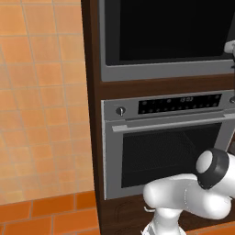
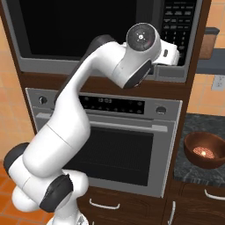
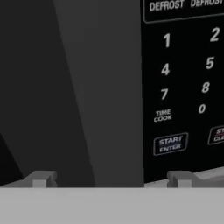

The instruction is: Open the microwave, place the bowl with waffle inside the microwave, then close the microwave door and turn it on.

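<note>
While our white arm reaches up high, our two-finger gripper (image 3: 109, 178) stands spread wide and grasps nothing, its light grey fingertips (image 3: 41, 178) rising close before the front of the large built-in microwave with black glass and silver-grey frame (image 2: 88, 35), set in dark brown wood. Through the hand camera we see one fingertip before the big flat black glass microwave door (image 3: 65, 87) and the other below the black keypad with white numbers (image 3: 186, 74), near the START ENTER key (image 3: 170, 143). From the right base camera the door looks shut. Under the microwave sits the silver oven with a bar handle and mesh window (image 1: 165, 147). To the right, on the dark speckled stone counter (image 2: 193, 176), rests the brown round bowl (image 2: 205, 150) with the waffle (image 2: 204, 152) inside, well apart from our gripper.
</note>
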